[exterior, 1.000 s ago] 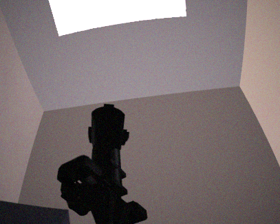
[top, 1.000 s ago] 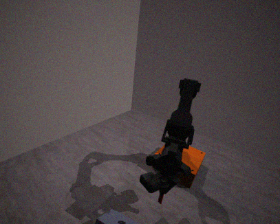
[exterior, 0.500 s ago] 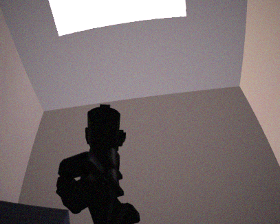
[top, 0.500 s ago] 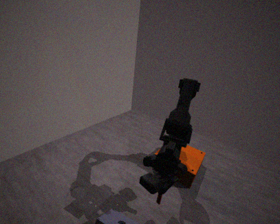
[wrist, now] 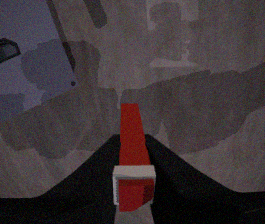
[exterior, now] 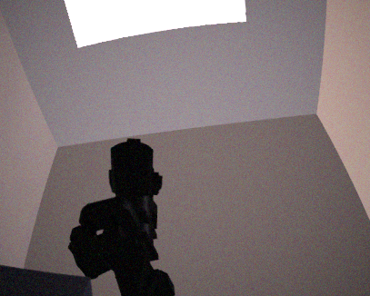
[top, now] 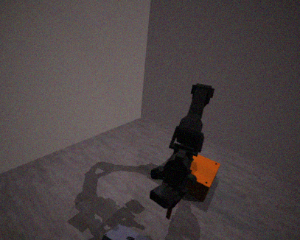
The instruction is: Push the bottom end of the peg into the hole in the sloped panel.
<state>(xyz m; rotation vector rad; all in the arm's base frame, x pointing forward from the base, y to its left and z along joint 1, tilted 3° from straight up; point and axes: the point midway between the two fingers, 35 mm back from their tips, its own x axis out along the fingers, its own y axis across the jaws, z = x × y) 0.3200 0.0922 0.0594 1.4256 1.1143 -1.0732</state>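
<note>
The jointed matte-black robot arm (top: 189,129) (exterior: 133,218) reaches out bent at its joints, and its black parallel-jaw gripper (wrist: 131,141) has its two tapering dark fingers drawn nearly together, clamped rather than spread.
</note>
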